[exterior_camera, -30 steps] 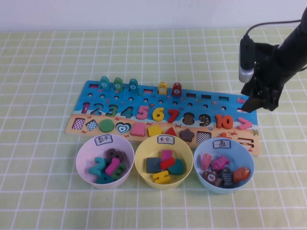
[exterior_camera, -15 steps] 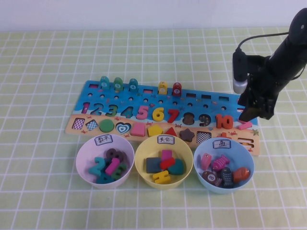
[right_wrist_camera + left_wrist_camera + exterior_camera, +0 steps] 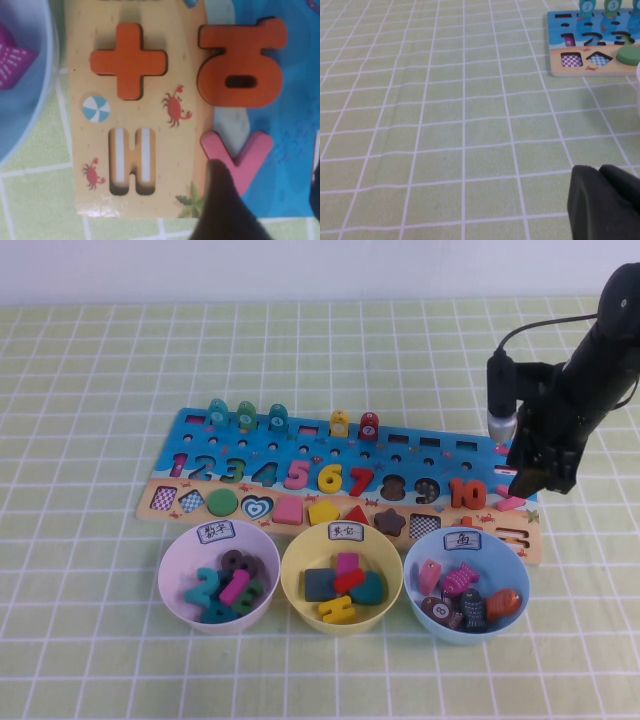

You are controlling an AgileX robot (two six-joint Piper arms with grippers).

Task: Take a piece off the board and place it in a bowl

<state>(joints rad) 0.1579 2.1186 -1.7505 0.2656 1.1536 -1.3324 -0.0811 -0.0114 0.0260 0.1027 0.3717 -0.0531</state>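
The coral-pink chevron piece [image 3: 511, 502] lies at the right end of the board [image 3: 440, 455], beside the orange 10. My right gripper [image 3: 530, 485] hangs just over it and hides part of it. In the right wrist view the chevron [image 3: 240, 152] lies flat in its place on the board [image 3: 92, 165]. My right gripper [image 3: 267, 200] is open, with one dark finger [image 3: 220, 205] over the chevron's point and the other at the picture's edge. The pale yellow bowl [image 3: 291, 575] stands in front of the board's middle. My left gripper [image 3: 605, 205] is shut over bare cloth, left of the board [image 3: 555, 50].
A lilac bowl [image 3: 172, 580] with numerals and a light blue bowl [image 3: 517, 575] with fish pieces flank the yellow one. The orange 10 [image 3: 242, 65] and an orange plus [image 3: 127, 60] sit close to the chevron. A green checked cloth covers the table.
My right gripper has come down and toward the board's front, from above the board's right end to right over the chevron. The pieces and bowls have not moved.
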